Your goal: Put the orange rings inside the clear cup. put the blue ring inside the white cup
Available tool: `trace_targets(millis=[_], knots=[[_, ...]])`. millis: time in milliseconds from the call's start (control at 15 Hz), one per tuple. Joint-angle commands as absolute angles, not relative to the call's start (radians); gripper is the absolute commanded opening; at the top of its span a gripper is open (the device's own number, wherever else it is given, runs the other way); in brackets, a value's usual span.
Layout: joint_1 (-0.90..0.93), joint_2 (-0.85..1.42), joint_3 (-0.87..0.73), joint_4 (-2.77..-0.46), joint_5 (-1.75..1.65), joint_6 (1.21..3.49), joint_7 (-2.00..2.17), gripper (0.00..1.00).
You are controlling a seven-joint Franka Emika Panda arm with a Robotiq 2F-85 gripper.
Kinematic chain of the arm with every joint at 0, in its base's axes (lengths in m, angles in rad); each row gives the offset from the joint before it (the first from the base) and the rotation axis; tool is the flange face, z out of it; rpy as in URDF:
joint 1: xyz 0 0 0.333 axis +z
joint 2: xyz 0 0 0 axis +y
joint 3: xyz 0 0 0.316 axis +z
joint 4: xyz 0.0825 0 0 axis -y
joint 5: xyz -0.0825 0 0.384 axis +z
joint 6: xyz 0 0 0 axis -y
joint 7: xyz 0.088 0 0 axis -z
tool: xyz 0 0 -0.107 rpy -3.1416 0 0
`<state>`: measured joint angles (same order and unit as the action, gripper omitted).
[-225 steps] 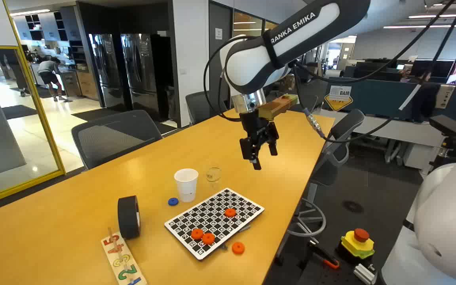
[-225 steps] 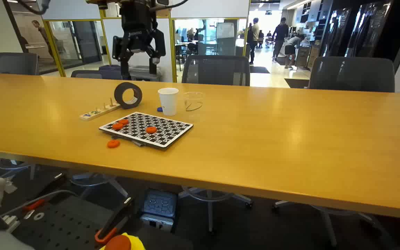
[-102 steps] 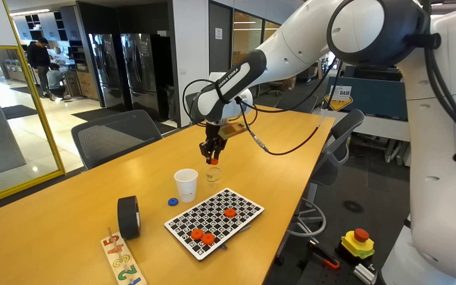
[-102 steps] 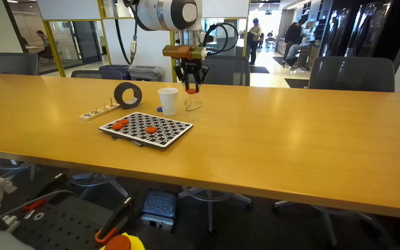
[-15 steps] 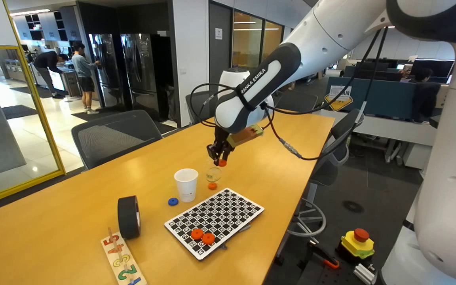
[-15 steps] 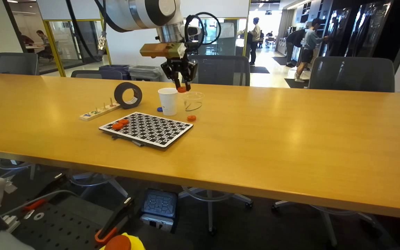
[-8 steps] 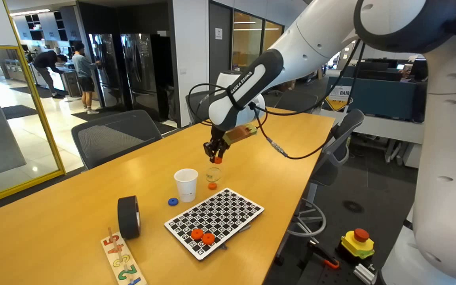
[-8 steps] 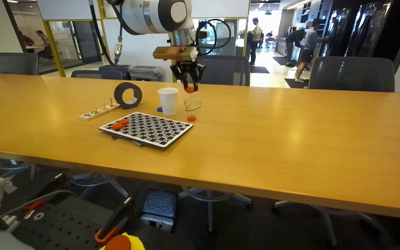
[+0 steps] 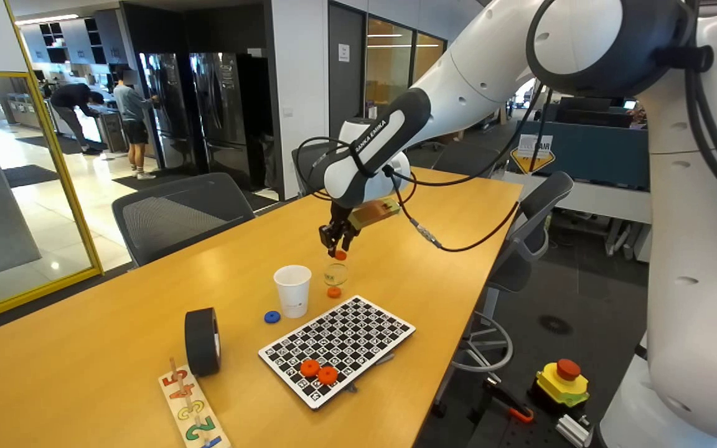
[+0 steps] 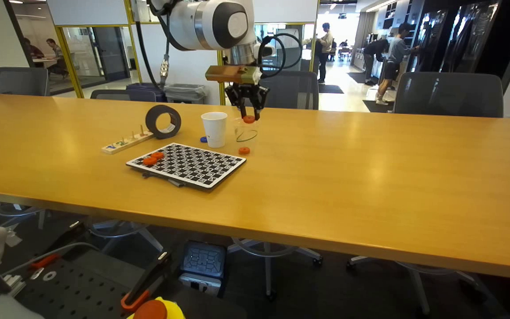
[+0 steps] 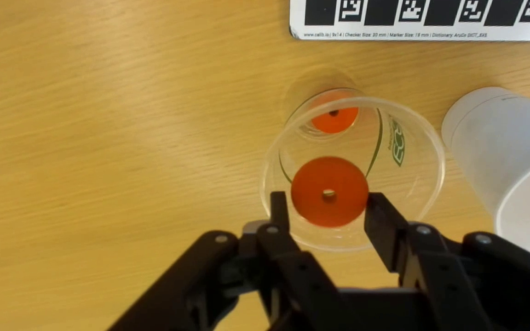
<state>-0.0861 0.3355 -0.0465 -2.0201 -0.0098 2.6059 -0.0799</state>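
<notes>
Orange ring at the mouth of the clear cup

Wrist view: the ring lies at mid-frame between the jaws of the gripper, one jaw on either side, broad face toward the viewer. The jaw at frame right meets its edge; at frame left a sliver of gap seems to show. Whether the ring is pinched or loose, the pictures do not settle.

Ring against rim is what counts. In the same view the whole disc falls within the rim's outline, a little left of and below its middle; both jaws cross the rim's lower edge. The cup's base lies toward the top of the frame, so a straight drop should carry the ring that way, onto or beside a second orange ring seen at the cup's bottom. In both exterior views the ring shows at or just above the rim; its exact height is hard to read.

Step in hand, by judgement: letting go. Main risk: the ring clipping the near edge.

Yet to do: a third ring and a fourth ring on the checkered board, lower middle of an exterior view; the blue ring, just left of the white cup in that view.
</notes>
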Motion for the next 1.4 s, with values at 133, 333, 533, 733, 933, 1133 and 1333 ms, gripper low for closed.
trace_targets(millis=[133,333,533,733,933,1133,1333], knots=[[-0.07,0.332,-0.056,-1.976,-0.063,2.585,-0.1,0.97],[-0.043,0.3,-0.062,-1.97,-0.145,2.564,-0.096,1.0],[-0.009,0.275,-0.054,-1.962,-0.241,2.545,-0.119,1.0],[0.039,0.267,-0.023,-1.943,-0.327,2.511,-0.158,1.0],[0.066,0.279,0.022,-1.919,-0.35,2.49,-0.243,1.0],[0.081,0.314,0.067,-1.87,-0.347,2.468,-0.364,1.0],[0.075,0.358,0.109,-1.823,-0.331,2.459,-0.515,1.0]])
